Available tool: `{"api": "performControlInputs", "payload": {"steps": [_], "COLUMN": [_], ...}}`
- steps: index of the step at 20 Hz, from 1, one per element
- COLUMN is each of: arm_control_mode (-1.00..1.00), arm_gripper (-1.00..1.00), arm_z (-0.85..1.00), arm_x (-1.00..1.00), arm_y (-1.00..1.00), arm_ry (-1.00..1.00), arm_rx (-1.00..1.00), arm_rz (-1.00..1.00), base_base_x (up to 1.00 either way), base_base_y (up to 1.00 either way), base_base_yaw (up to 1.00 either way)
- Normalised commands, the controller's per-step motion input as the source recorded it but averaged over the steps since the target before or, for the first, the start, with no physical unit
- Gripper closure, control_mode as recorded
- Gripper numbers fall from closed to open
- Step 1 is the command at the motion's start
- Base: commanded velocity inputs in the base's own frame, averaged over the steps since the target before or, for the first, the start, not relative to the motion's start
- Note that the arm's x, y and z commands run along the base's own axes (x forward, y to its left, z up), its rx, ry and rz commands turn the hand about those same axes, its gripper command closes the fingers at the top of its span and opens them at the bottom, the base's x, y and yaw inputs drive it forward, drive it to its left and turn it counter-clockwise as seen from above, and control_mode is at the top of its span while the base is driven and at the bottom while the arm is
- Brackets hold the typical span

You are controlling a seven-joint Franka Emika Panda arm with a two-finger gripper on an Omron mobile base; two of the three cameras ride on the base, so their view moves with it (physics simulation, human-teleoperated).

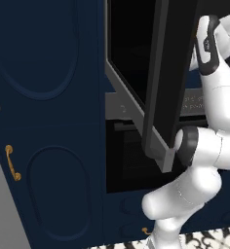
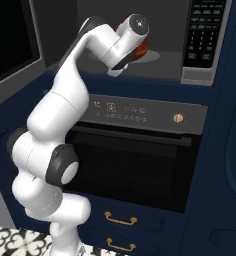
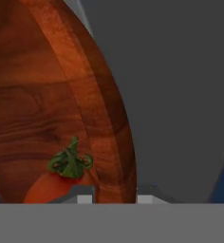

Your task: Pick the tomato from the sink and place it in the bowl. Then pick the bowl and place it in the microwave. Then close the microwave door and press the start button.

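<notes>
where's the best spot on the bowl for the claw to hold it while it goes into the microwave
The rim, most likely. In the hand view the claw sits shut astride the bowl wall, one finger inside by the tomato, one outside. The thin raised edge fits between the jaws; the body is far too wide. Coming from above the rim keeps the tomato clear.

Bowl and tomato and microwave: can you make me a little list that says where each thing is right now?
bowl: reddish-brown wood, held at its rim, inside the microwave cavity
tomato: red with a green stem, lying in the bowl
gripper: shut on the bowl's rim, one finger on each side
microwave: grey frame, button panel at the right, cavity open
microwave door: black glass, swung wide open
arm: reaches up into the microwave
oven: black, right below the microwave, door shut
</notes>
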Motion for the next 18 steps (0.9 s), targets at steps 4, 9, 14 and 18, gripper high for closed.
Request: {"api": "performControlInputs", "payload": {"steps": [4,9,14,18], "arm_control_mode": [-1.0,-1.0,-1.0,-1.0], "arm_gripper": [1.0,1.0,-1.0,-1.0], "arm_z": [-0.12,-0.1,-0.15,0.0], "arm_x": [0.49,0.51,0.07,-0.44], "arm_y": [-0.01,0.0,0.0,0.12], "arm_ry": [0.0,0.0,-0.01,-0.19], "arm_rx": [0.0,0.01,0.0,0.0], "arm_rz": [0.08,0.03,0.0,0.02], "base_base_x": [0.0,0.0,0.0,0.0], "base_base_y": [0.0,0.0,0.0,0.0], "base_base_yaw": [0.0,0.0,0.0,0.0]}}
